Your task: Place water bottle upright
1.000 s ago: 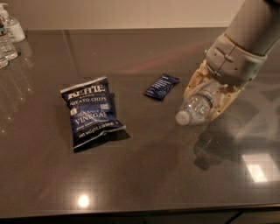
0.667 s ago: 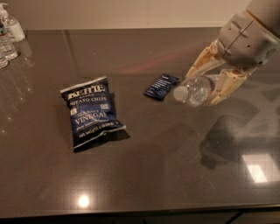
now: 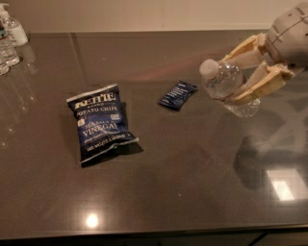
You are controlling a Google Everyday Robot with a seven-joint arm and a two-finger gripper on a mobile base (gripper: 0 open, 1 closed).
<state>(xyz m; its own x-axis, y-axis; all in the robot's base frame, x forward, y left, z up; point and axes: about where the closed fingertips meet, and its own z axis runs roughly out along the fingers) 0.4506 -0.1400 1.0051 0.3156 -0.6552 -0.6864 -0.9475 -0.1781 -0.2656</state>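
Holding the small clear ribbed plastic water bottle (image 3: 225, 82) in our tan two-finger gripper (image 3: 239, 77), tilted above the dark shiny table (image 3: 168, 163), we should turn its white cap (image 3: 209, 67) up, then lower slowly.

We see a beige gripper (image 3: 231, 80) at the right, above the table (image 3: 159, 187), clasped around the bottle (image 3: 222, 78), which is clear and white-capped. The table is glossy dark brown-grey with pale spots of light. The chip bag (image 3: 100, 122) is dark blue with white lettering. The packet (image 3: 177, 94) is dark blue too, with faint pale print. The wall (image 3: 144, 14) is cream.
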